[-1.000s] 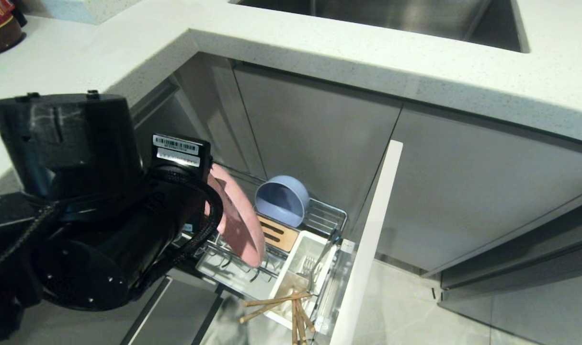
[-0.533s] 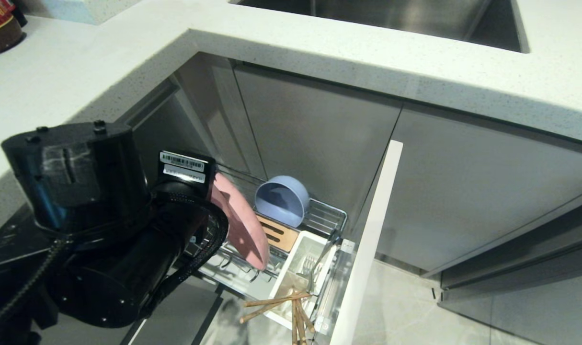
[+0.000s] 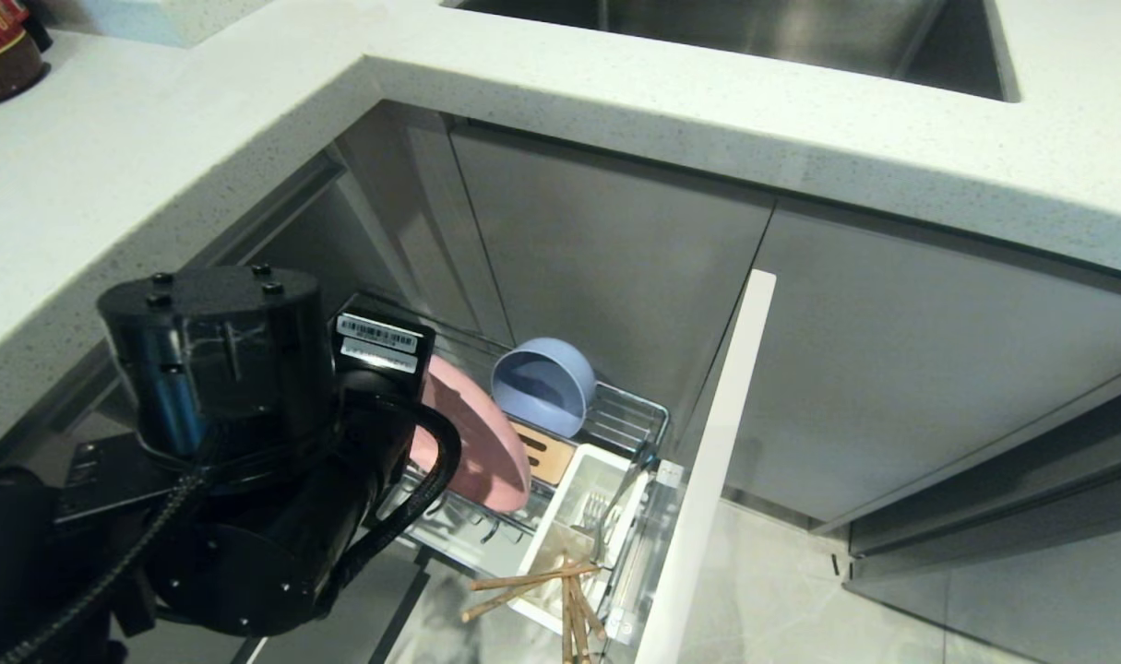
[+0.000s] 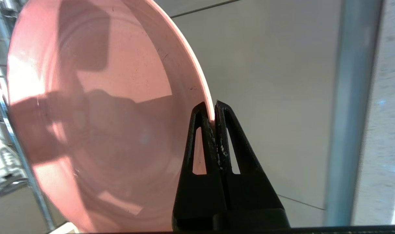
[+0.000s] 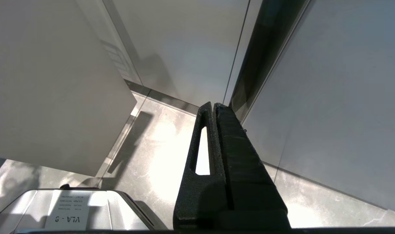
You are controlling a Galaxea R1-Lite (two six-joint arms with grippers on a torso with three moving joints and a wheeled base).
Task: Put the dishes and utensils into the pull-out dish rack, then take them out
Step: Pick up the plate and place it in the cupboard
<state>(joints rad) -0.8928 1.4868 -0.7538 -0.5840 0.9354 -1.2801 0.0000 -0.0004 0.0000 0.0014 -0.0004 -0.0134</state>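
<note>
White label [image 5: 67, 208] on robot base: "VLA - 9", upside down.

The left arm [image 3: 246, 461] has swung lower and to the right, carrying the pink plate [image 3: 477, 443] down toward the wire dish rack [image 3: 615, 415]. The plate's lower edge now sits among the prongs, nearer the blue bowl [image 3: 542, 383].

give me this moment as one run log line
left gripper: shut on pink plate rim, held on edge over dish rack | right gripper: shut, parked | blue bowl: in rack
</note>
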